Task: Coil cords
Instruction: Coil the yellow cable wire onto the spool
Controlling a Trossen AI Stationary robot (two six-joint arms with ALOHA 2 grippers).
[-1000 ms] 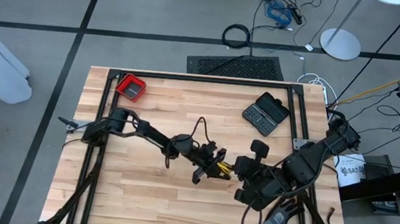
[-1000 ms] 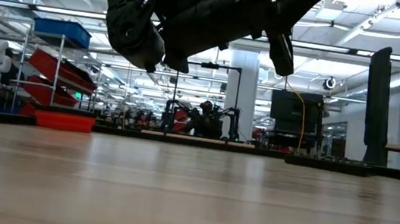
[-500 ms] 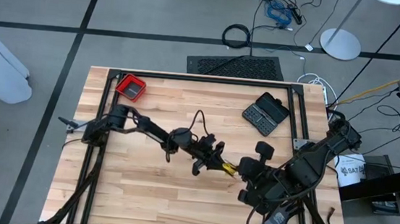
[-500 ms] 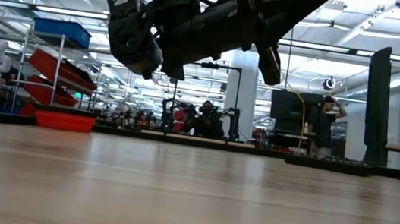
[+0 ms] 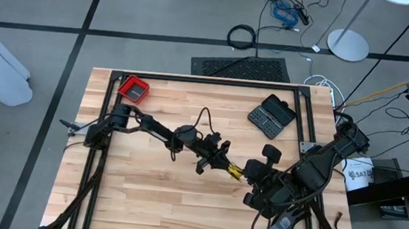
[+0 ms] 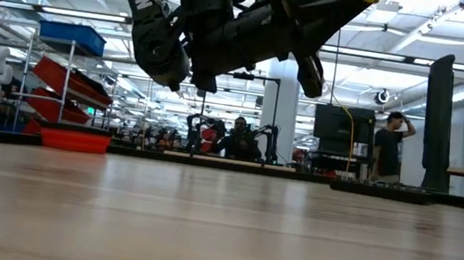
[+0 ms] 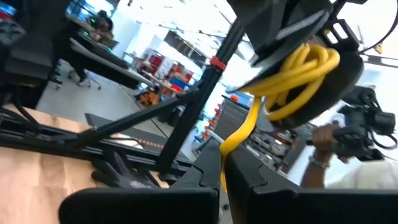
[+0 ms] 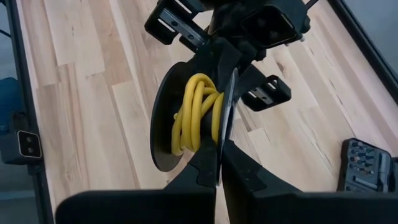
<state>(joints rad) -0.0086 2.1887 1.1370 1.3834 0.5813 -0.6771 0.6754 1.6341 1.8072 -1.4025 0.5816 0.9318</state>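
Mid-coiling above the table's centre: at the left gripper's four o'clock, the right gripper (image 5: 242, 174) holds a black reel, and the left gripper pinches its thin yellow rubber cord (image 8: 194, 113), which next needs another loop.

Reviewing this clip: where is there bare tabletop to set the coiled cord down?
Bare wood lies along the near edge below the left gripper, and at the far middle between the red tray and the black case. It is crowded mid-table, where the right gripper meets the yellow cord.

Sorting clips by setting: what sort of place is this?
Probably a large robotics lab or workshop: other robot arms at benches, storage shelving with red bins, and cables on the floor.
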